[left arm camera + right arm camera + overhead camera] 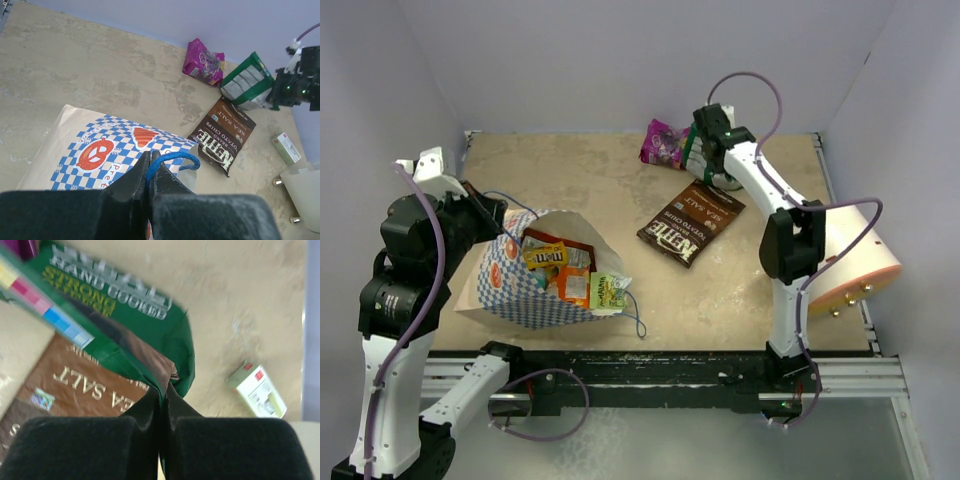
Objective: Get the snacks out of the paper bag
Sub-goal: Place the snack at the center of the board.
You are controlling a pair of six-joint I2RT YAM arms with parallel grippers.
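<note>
progress: counted 3 out of paper bag (505,285): magenta packet (665,143) and brown pouch (690,222) lying on bench (570,170), green packet (150,335) pinched in right gripper (162,405); at least 3 left inside: yellow packet (546,255), orange packet (575,287), pale green packet (609,291) | position: clamped on blue string handle (172,159) with left gripper (149,170); right gripper well apart from bag mouth

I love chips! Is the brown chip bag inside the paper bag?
No, the brown chip bag lies flat on the table, apart from the paper bag.

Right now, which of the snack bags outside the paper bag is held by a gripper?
The green bag, pinched in the right gripper; the brown Kettle bag and the purple packet lie loose, untouched.
</note>
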